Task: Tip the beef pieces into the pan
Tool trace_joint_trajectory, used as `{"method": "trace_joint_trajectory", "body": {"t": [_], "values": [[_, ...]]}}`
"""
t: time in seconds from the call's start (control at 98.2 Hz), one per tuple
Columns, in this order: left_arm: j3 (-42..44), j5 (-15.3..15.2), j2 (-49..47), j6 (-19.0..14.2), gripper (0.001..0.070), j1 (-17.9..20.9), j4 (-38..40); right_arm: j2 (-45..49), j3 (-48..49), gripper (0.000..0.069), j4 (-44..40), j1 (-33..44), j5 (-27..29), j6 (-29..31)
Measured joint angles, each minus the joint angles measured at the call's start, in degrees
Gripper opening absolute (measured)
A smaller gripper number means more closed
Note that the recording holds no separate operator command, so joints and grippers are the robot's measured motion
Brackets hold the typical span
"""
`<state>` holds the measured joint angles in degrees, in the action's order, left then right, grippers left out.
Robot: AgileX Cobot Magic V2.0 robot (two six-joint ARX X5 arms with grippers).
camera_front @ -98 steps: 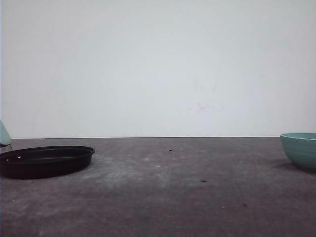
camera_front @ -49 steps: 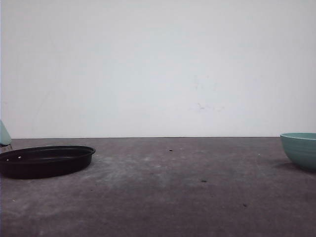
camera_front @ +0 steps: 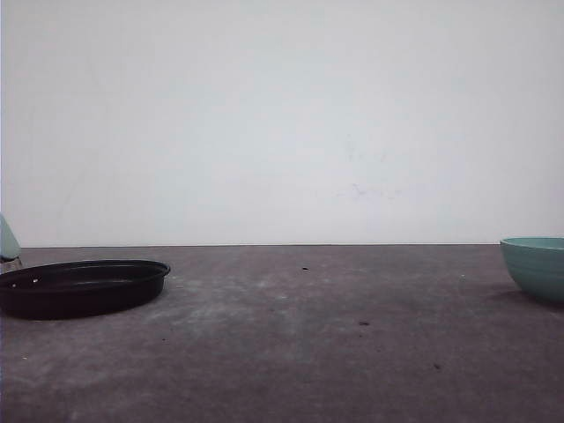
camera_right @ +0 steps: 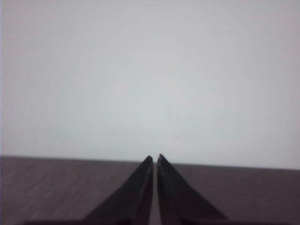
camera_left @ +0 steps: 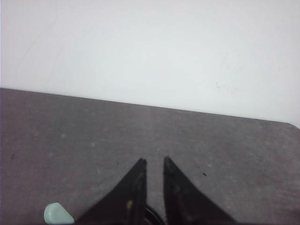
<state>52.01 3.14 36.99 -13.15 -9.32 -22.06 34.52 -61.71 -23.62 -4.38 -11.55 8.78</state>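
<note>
The shallow black pan lies on the table at the far left, with the tip of its mint-green handle at the picture's edge. In the left wrist view my left gripper hovers over bare table, its fingers slightly apart with nothing between them. A dark curve of the pan's rim and the handle lie just beneath it. My right gripper points at the wall over the table, its fingertips almost touching and empty. The beef pieces are out of view.
A teal ribbed bowl stands at the far right of the table; its inside is hidden from this low angle. The dark grey tabletop stretches between pan and bowl, with a white wall behind.
</note>
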Motion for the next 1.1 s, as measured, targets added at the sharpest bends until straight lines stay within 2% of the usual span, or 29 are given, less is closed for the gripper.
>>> {"method": "trace_joint_trajectory", "body": {"t": [0.061, 0.122, 0.142, 0.214, 0.285, 0.438, 0.58, 0.651, 0.723, 0.774, 0.855, 0.936, 1.018, 1.099], "values": [[0.00, 0.00, -0.31, -0.20, 0.0215, 0.00, -0.26, 3.26, -2.49, 0.0131, -1.44, 0.00, -2.62, 0.02], [0.02, 0.02, -0.44, -1.01, 0.0373, 0.00, -1.09, 5.90, -3.56, 0.0303, -2.43, 0.00, -5.03, 0.15], [0.02, 0.02, -0.44, -1.33, 0.0405, 0.00, -1.51, 6.62, -3.61, 0.0363, -2.69, 0.00, -5.55, 0.31], [0.02, 0.00, -0.42, -1.95, 0.0474, 0.00, -3.41, 8.83, -3.61, 0.0524, -4.15, 0.00, -7.10, 0.77], [0.02, 0.02, -0.42, -2.12, 0.0497, 0.00, -5.42, 11.04, -3.54, 0.0592, -5.20, 0.00, -7.85, 1.14], [0.02, -0.02, -1.07, -3.21, 0.0509, 0.00, -10.75, 11.93, -3.48, 0.0624, -7.02, 0.00, -7.72, 1.51], [0.02, 0.00, 0.02, -10.47, 0.0509, 1.79, -8.74, 11.65, -3.48, 0.0626, -9.77, 0.00, -5.92, 1.14], [0.28, 0.44, 2.99, -12.07, 0.0509, 4.72, -6.95, 11.82, -3.48, 0.0626, -11.82, 0.00, -5.29, 0.24], [0.33, 3.82, 7.48, -13.14, 0.0511, 8.61, -5.95, 12.02, -3.48, 0.0626, -13.73, 0.00, -5.18, -0.68], [0.33, 8.39, 11.69, -14.29, 0.0524, 11.47, -5.20, 12.02, -3.48, 0.0626, -15.02, 0.00, -5.16, -1.09], [0.33, 14.64, 18.95, -17.40, 0.0587, 14.58, -2.78, 11.93, -3.48, 0.0626, -17.20, 0.00, -5.14, -1.36], [0.33, 19.47, 24.98, -19.91, 0.0643, 17.84, -0.66, 11.91, -3.48, 0.0626, -19.67, 0.00, -4.96, -1.68], [0.33, 20.79, 28.94, -20.61, 0.0661, 20.09, -0.63, 11.93, -3.48, 0.0626, -21.92, 0.00, -4.94, -2.49], [0.33, 19.43, 31.58, -18.95, 0.0665, 20.31, -2.56, 11.91, -3.48, 0.0626, -23.65, 0.00, -4.92, -3.02]]}}
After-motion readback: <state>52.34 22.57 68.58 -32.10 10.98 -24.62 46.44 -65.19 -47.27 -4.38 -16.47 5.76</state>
